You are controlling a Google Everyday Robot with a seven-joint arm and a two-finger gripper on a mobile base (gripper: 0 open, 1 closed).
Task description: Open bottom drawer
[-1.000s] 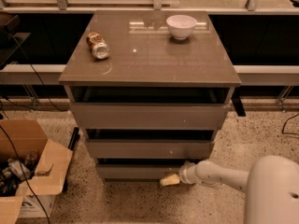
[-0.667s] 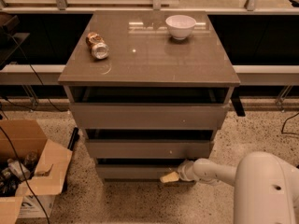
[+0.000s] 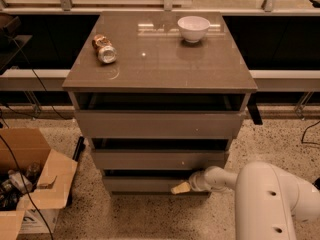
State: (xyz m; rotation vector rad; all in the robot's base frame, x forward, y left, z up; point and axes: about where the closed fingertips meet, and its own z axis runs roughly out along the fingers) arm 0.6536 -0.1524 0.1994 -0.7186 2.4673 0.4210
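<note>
Down at the foot of the cabinet (image 3: 160, 124), the bottom drawer (image 3: 145, 184) looked shut, lowest of three fronts. Gripper (image 3: 181, 188) sat at its front, right of centre; spread or clamped, couldn't tell. Seemed the catching-hold step. Next move called for purchase on the top edge, then a straight pull outward.

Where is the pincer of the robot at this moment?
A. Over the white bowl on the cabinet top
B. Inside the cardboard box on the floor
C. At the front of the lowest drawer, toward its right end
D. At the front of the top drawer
C: the pincer is low down at the front panel of the bottom drawer, near its right end.
</note>
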